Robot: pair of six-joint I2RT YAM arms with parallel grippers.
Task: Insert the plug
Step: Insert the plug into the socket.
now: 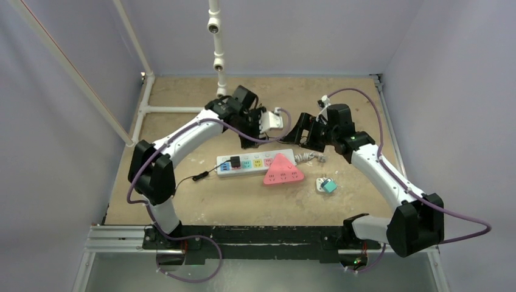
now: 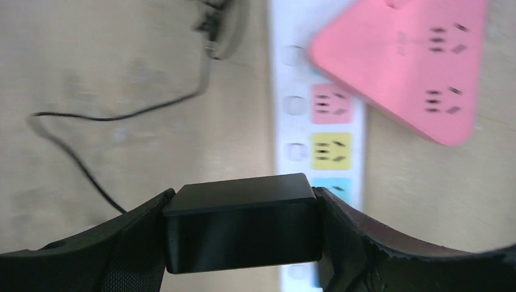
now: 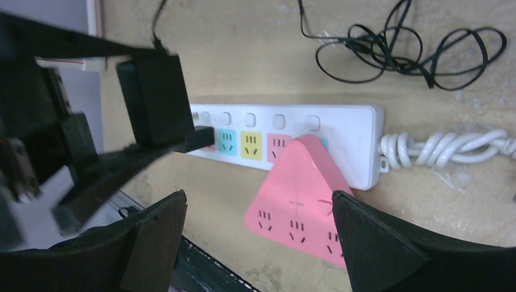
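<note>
Left wrist view: black plug [image 2: 240, 201] fills the gap between both fingers of the left gripper [image 2: 241, 243].
Left gripper: clamped on the plug, one finger against each side.
Plug position: held in the air, behind the middle of the white power strip [image 3: 292, 125] (the pins are not seated).
Right gripper [image 3: 258, 204]: fingers wide apart, nothing between them, hovering above the pink triangular adapter [image 3: 298, 207].
Adapter: sits on the strip near the cord end.
Strip cord [image 3: 438, 149]: white, coiled, lying on the table.
</note>
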